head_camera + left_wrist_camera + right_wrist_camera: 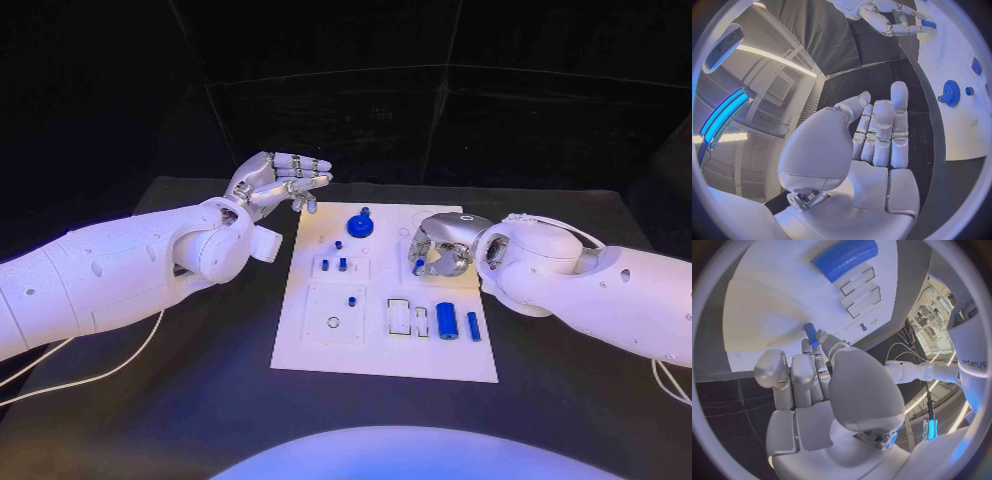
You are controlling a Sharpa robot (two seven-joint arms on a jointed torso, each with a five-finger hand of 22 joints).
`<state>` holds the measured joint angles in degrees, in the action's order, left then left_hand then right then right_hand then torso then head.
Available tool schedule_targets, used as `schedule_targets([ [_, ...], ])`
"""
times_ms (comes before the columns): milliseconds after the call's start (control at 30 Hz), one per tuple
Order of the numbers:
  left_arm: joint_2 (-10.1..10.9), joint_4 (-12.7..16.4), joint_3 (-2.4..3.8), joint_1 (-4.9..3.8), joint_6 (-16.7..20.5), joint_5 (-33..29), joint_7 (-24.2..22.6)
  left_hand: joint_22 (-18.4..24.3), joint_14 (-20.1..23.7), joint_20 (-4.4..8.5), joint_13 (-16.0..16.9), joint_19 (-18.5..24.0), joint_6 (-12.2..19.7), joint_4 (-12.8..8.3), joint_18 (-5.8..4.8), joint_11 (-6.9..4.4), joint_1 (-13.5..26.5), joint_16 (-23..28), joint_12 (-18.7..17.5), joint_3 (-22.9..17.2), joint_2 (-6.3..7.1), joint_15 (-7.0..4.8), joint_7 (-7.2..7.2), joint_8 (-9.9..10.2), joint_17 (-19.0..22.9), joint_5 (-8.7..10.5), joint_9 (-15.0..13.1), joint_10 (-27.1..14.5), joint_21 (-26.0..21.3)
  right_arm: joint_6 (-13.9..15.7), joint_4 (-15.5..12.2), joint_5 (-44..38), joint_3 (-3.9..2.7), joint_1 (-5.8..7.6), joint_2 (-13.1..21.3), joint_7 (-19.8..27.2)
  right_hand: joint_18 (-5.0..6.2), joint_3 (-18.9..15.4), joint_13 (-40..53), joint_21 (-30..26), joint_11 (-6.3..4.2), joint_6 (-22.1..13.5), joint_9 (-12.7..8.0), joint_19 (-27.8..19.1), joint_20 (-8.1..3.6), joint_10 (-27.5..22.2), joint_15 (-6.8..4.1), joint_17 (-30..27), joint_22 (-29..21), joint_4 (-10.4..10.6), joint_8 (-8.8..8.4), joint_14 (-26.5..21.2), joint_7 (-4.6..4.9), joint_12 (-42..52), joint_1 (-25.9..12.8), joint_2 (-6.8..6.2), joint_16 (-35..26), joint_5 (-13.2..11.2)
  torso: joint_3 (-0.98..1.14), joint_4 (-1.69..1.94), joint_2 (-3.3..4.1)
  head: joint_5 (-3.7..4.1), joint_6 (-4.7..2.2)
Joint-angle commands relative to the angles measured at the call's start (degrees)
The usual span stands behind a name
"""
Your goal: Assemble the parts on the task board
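Two arms reached over the black counter [173,420]. At centre lay the white board [378,350], with a blue gear [361,226] near its top. Left hand [277,180], upper left, partly open, held nothing. Right hand [441,246] pinched a blue peg [811,334].

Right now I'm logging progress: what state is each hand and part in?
Left hand: raised beside the task board, holding nothing.
Right hand: over the board, pinching a small blue peg.
Blue gear: standing on the board.
Blue cylinder: lying flat.
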<state>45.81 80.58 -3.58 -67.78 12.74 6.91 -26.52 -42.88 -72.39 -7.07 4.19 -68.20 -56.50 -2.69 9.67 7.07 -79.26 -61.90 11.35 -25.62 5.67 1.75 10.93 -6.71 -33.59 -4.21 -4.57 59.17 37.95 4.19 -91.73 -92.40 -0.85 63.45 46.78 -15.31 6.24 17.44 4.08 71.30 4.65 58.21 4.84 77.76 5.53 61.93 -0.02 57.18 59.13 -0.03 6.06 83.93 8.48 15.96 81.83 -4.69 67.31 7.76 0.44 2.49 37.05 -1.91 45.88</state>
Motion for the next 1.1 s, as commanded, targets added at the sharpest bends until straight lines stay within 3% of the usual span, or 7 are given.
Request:
schedule_targets([
  [33,-0.01,0.01,0.06,-0.10,-0.62,-0.21,-0.25,0.06,0.32,-0.15,-0.07,0.23,0.26,-0.09,0.83,0.01,0.37,0.10,0.23,0.33,-0.13,-0.07,0.09,-0.09,0.02,-0.34,0.09,-0.57,-0.22,-0.91,0.09,-0.07,0.01,0.03,-0.20,0.14,-0.33,0.77,-0.08,0.46,-0.18,0.81,0.07,0.49,-0.01,1.20,-0.53,0.37,0.57,0.07,0.35,1.06,0.03,-0.18,-0.12,0.72,0.45,-0.20,-0.02,-0.09,0.02,-0.01,0.02],
  [300,-0.02,-0.01,0.06,-0.10,-0.68,-0.21,-0.27,0.06,0.32,-0.15,-0.07,0.23,0.26,-0.09,0.83,0.01,0.37,0.10,0.23,0.33,-0.13,-0.07,0.09,-0.09,0.02,-0.34,0.09,-0.57,-0.22,-1.09,0.77,-0.77,0.03,-0.05,-0.68,0.01,-0.52,1.83,-0.11,1.17,-0.42,1.78,0.05,0.94,-0.21,2.78,-0.70,0.98,1.60,0.08,0.41,1.24,-0.02,-0.88,-0.17,0.64,1.03,-0.19,0.00,0.03,0.02,0.05,0.23],
  [600,0.07,-0.09,0.06,-0.10,-0.70,-0.21,-0.26,0.08,0.32,-0.15,-0.07,0.22,0.26,-0.14,0.83,0.02,0.33,0.04,0.32,0.35,-0.14,-0.07,0.12,-0.12,0.01,-0.33,0.09,-0.62,-0.23,-1.50,1.11,-3.33,0.06,-0.33,-0.96,-1.38,-0.62,2.50,-0.16,1.57,-0.42,2.05,-0.05,1.15,-0.33,3.19,-0.73,1.23,2.19,-0.28,0.26,1.28,-0.01,-1.61,0.09,0.25,1.30,-0.25,-0.03,-0.06,-0.02,-0.06,0.45],
  [900,0.07,-0.18,0.06,-0.09,-0.70,-0.21,-0.26,0.08,0.32,-0.15,-0.07,0.22,0.26,-0.14,0.83,0.02,0.33,0.04,0.32,0.35,-0.14,-0.07,0.12,-0.12,0.01,-0.33,0.09,-0.62,-0.23,4.68,-1.37,-4.66,0.06,-0.53,-0.27,-0.89,-1.02,4.83,0.18,3.10,-0.77,3.80,0.02,2.02,-0.58,5.39,-1.03,1.99,4.46,-1.54,0.60,1.50,-0.15,-2.11,1.47,0.77,2.11,-0.37,0.05,-0.09,-0.04,-0.01,0.34],
  [1100,0.01,-0.28,0.06,-0.09,-0.71,-0.21,-0.27,0.08,0.32,-0.15,-0.07,0.22,0.26,-0.14,0.83,0.02,0.33,0.04,0.32,0.35,-0.14,-0.07,0.12,-0.12,0.01,-0.33,0.09,-0.62,-0.23,8.14,-4.09,-4.79,0.01,-0.51,1.41,-0.73,-1.16,5.43,0.26,3.62,-0.80,4.07,0.00,2.30,-0.66,5.74,-1.05,2.11,5.23,-1.93,0.58,1.54,-0.15,-2.32,1.66,0.75,2.29,-0.57,-0.06,-0.05,-0.09,0.38,0.06],
])
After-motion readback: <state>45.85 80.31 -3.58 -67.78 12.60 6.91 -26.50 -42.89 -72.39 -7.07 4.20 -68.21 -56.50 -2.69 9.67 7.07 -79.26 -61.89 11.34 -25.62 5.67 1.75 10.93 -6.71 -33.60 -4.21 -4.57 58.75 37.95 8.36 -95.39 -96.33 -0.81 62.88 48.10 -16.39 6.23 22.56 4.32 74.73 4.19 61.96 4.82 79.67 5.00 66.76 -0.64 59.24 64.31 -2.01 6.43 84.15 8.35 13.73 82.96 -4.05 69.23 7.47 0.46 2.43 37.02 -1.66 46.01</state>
